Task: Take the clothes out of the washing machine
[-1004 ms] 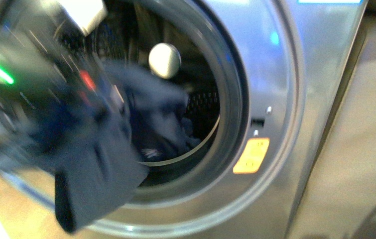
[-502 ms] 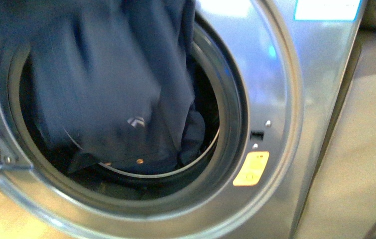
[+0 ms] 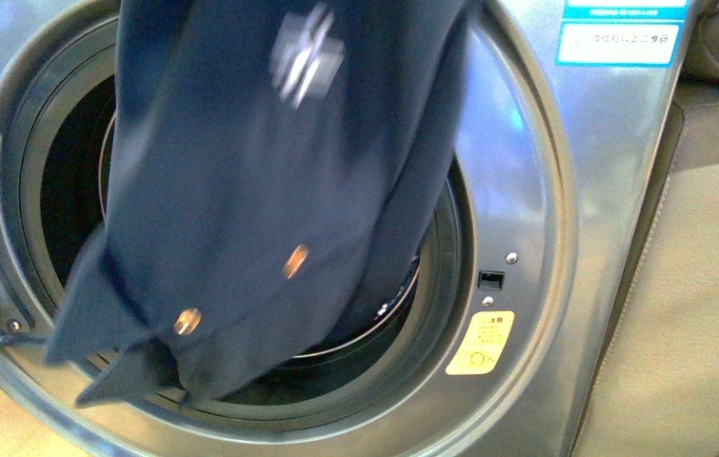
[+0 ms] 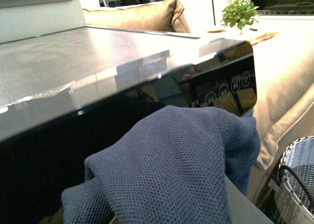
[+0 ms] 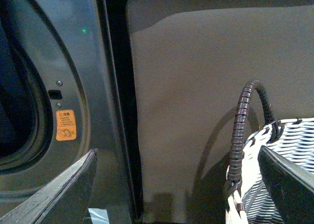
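PULLED CLEAR: a navy garment [image 3: 260,190] hangs in front of the washer's [image 3: 527,190] round door opening. Its top runs out of frame at the top. Its lower edge droops past the opening's bottom-left rim, covering most of the drum. An orange sticker [image 3: 481,343] and a blue label [image 3: 619,38] sit on the washer front, R of the opening.

Left wrist view: the cloth is bunched close to the lens, in front of the black control panel [image 4: 221,89] and below the grey top. The L gripper is buried under the fabric, so its grip can't be told.

Right wrist view: the R gripper [image 5: 176,153] has fingers spread wide w/ nothing betw. them. It is beside the washer's front corner and near a woven basket [image 5: 294,135] w/ a dark handle [image 5: 239,130].
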Robot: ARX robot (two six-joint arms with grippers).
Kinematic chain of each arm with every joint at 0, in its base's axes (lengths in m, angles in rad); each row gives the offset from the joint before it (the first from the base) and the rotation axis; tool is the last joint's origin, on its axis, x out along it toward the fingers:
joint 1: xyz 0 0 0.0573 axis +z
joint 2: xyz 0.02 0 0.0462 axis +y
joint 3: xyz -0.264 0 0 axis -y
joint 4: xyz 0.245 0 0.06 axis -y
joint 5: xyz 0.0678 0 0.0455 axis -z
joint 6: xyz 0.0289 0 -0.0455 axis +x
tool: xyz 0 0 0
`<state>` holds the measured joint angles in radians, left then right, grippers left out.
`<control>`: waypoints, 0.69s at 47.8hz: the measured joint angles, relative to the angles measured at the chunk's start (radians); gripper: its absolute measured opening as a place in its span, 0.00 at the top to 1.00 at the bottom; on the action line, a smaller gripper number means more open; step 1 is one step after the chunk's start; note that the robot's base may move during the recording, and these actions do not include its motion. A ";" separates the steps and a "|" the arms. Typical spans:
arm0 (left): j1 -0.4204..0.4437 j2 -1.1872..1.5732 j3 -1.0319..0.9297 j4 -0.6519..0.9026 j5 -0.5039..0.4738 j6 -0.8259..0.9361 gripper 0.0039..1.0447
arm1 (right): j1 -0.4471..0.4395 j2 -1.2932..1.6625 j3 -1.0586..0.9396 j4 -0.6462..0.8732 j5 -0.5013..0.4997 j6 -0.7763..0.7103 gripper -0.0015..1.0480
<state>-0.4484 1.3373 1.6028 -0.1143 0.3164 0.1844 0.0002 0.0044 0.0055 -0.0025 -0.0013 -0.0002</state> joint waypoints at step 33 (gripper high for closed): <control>-0.198 0.220 0.629 -0.235 -0.071 0.008 0.90 | 0.000 0.000 0.000 0.000 0.000 0.000 0.07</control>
<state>-0.6460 1.5574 2.2322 -0.3492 0.2455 0.1928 0.0002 0.0044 0.0055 -0.0025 -0.0013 -0.0002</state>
